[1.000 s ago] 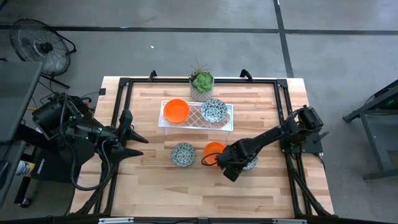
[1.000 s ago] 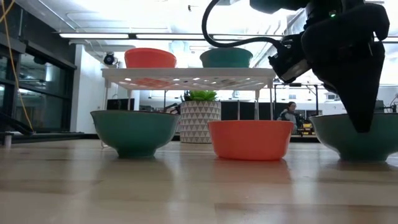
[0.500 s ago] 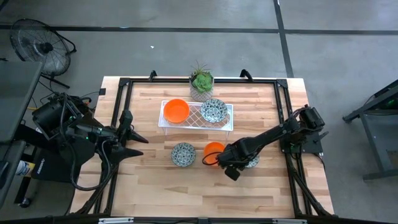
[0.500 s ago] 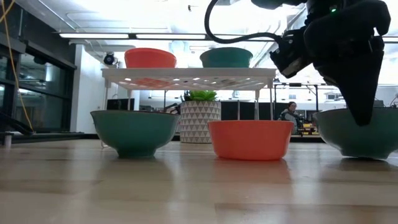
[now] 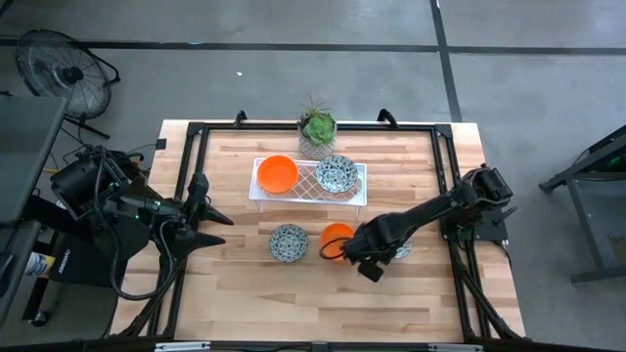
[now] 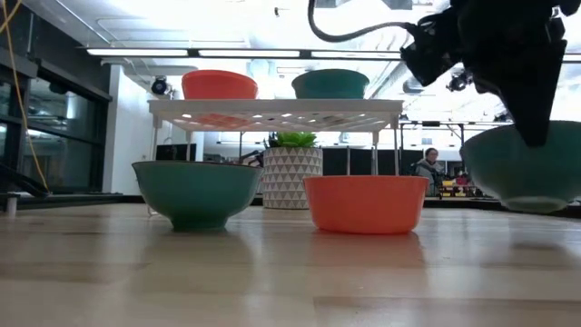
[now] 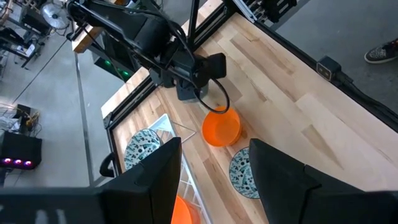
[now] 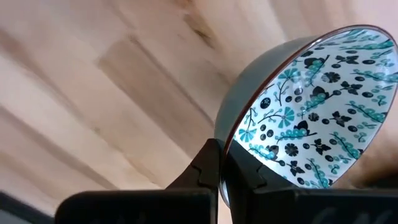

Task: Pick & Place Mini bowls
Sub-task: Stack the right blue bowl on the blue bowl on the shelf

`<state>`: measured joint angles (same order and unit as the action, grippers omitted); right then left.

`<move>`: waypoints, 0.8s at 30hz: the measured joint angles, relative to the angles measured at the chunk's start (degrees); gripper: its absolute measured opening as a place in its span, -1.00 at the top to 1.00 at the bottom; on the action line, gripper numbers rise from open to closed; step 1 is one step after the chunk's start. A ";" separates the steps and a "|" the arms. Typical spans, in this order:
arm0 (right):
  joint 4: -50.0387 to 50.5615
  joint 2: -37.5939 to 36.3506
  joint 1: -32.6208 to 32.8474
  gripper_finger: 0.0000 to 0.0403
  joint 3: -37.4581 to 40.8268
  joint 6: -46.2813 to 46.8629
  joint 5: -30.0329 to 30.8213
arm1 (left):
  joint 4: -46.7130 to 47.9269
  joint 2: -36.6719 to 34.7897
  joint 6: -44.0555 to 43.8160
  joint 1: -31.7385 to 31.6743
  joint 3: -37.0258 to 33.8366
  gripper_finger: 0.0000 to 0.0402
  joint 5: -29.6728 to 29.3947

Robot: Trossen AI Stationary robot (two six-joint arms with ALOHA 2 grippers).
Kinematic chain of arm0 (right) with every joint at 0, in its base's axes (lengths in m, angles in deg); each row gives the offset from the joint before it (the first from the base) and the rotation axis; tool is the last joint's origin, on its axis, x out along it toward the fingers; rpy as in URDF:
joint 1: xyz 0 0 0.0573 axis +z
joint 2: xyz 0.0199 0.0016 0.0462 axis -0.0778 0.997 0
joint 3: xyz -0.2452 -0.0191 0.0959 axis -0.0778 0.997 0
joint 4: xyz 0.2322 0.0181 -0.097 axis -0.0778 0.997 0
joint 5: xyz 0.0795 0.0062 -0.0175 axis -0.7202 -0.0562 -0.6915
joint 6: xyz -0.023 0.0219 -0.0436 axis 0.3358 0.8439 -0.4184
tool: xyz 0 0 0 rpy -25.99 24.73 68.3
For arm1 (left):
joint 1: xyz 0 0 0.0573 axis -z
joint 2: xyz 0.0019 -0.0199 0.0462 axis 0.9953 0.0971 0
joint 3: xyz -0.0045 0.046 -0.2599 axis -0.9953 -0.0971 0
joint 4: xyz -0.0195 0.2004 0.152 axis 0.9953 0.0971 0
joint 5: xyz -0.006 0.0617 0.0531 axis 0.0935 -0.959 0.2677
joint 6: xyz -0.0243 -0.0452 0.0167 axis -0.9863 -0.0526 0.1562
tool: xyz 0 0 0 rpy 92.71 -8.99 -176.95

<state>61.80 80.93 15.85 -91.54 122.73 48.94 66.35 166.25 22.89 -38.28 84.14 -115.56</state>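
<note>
My right gripper [image 5: 377,259] is shut on a speckled mini bowl [image 5: 395,251], which hangs just above the table at the near right [image 6: 526,177]. An orange mini bowl [image 5: 335,237] and another speckled one [image 5: 288,242] stand on their bases on the table to its left. A white wire rack [image 5: 354,186] farther back carries an orange bowl [image 5: 277,173] and a speckled bowl [image 5: 335,173]. My left gripper [image 5: 223,230] waits open above the table's left edge, holding nothing. My right gripper pinches the speckled bowl's rim [image 8: 227,140] between its two fingers. One finger [image 8: 244,177] is inside the bowl and the other [image 8: 207,169] is on the outer wall. The fingers come from above, pointing down. The bowl is lifted clear of the table [image 6: 536,207].
A small potted plant [image 5: 317,128] stands at the far edge behind the rack. A black frame [image 5: 191,147] runs around the table's edges. Bare wood lies along the near side [image 5: 323,303]. The orange bowl [image 7: 221,127] stands close beside the held one.
My right gripper has shut on the speckled bowl's rim and risen. The bowl, which stood on the table a second ago, now hangs clear of it. The other bowls have stayed where they were.
</note>
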 joint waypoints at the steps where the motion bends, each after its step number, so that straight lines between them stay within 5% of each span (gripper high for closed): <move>1: 0.94 -0.13 0.00 0.99 -0.28 0.03 0.34 | 0.00 0.00 0.14 -0.01 0.00 0.08 0.00; 12: 18.19 -3.66 0.00 0.99 -8.59 -0.19 4.18 | 0.00 0.00 0.38 0.00 0.00 0.08 0.00; 24: 18.51 -5.99 -2.41 1.00 -20.24 -5.80 10.34 | -0.01 0.00 0.35 0.00 0.00 0.08 0.00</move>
<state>80.30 74.94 13.45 -111.78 116.93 59.28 66.34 166.25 23.24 -38.28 84.14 -115.56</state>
